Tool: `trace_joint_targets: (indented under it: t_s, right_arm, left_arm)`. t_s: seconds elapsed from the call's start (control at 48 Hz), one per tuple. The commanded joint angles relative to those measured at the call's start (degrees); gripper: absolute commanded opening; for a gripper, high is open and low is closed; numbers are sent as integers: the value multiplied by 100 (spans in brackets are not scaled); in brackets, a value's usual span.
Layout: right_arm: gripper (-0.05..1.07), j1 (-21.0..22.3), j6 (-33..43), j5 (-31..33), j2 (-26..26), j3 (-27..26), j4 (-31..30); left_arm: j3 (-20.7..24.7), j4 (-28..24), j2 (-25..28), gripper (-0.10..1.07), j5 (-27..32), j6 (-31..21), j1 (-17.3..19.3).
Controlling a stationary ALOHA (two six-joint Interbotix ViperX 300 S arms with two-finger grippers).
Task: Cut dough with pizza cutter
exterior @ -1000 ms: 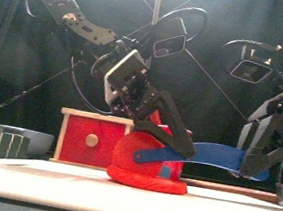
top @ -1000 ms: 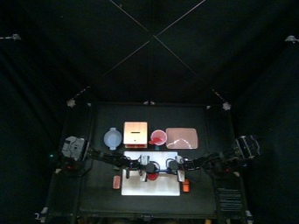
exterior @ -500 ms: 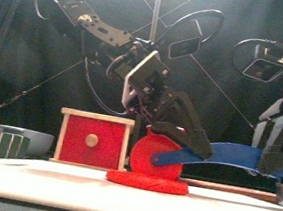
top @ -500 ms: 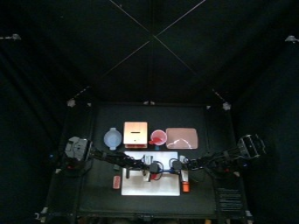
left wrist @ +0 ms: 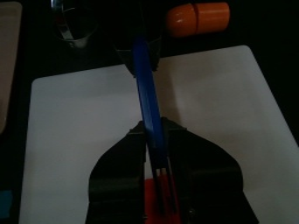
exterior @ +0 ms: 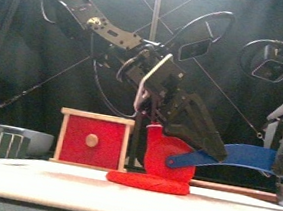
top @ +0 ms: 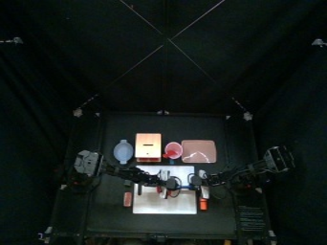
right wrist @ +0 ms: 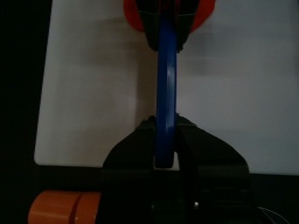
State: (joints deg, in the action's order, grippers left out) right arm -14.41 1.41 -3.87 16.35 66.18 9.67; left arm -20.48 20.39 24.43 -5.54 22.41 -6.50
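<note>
Both arms meet over the white board (left wrist: 222,105), low in the middle of the top view, and you have the blue-handled cutter (right wrist: 167,70) held between them. The left gripper (left wrist: 153,144), reaching in from the left of the frame, is clamped around the cutter's handle at the end where red shows between its jaws. The right gripper (right wrist: 165,131), coming in from the right, is closed on the other end of the same handle. In the front view the handle slopes down from the right of the frame to the centre, where the dough (exterior: 146,181) lies as a flat red pad on the board. A red upright piece rises from that pad under the left gripper, and you cannot tell whether it is dough or part of the cutter. A red box (exterior: 92,140) stands behind the dough at the left of the front view. A pink cup (top: 174,149) sits beside that box, above the board in the top view. An orange object (left wrist: 197,16) lies just off the board's edge.
</note>
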Motion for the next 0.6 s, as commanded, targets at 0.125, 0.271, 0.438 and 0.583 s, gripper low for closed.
trace_joint_targets:
  t_s: [0.125,0.271,0.438,0.583]
  right_arm:
    - [27,-237,-18,264,255,79,53]
    - [27,-246,-18,369,369,132,62]
    - [27,-246,-18,396,536,220,62]
    - [27,-246,-9,448,659,290,62]
  left_arm:
    - [35,-18,123,50,193,44,62]
    - [123,-35,176,50,246,44,62]
    - [229,-35,229,50,264,44,79]
    - [325,-35,299,50,264,44,97]
